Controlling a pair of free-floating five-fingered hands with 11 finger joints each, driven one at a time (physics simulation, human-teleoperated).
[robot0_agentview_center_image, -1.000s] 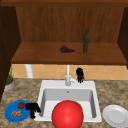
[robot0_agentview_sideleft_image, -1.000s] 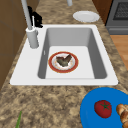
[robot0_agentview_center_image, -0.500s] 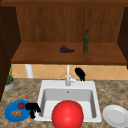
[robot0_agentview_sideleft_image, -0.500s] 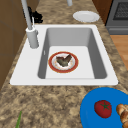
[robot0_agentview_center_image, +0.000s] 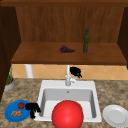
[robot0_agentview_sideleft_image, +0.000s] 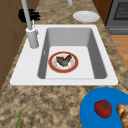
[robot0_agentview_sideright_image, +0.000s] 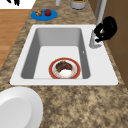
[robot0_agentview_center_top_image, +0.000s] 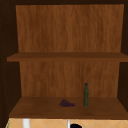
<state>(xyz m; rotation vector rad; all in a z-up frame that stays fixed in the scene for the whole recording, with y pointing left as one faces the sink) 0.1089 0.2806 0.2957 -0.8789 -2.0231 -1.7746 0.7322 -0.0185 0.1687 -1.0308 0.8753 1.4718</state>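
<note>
- Front view: the right hand hung just right of the tap, at the height of its upper stem, fingers curled downward with nothing visibly inside them. The left hand sat low at the left, at the right edge of the blue plate, fingers hanging loose and gripping nothing. That plate carried a tomato and a bread roll. A red dome covered the near part of the sink. A white plate lay on the counter at the right. On the shelf above were grapes and a green bottle.
- Left side view: the right hand showed behind the tap's stem, on its far side, close to it; contact could not be told. In the basin lay a red-rimmed dish with dark food on it. The blue plate with the tomato lay at the near right, the white plate far off.
- Right side view: the right hand was curled beside the tap, its fingertips reaching the stem; whether they gripped it could not be told. The dish sat on the basin floor.
- Upper view: the grapes and the bottle stood on the lower shelf, with the right hand's top at the bottom edge.
</note>
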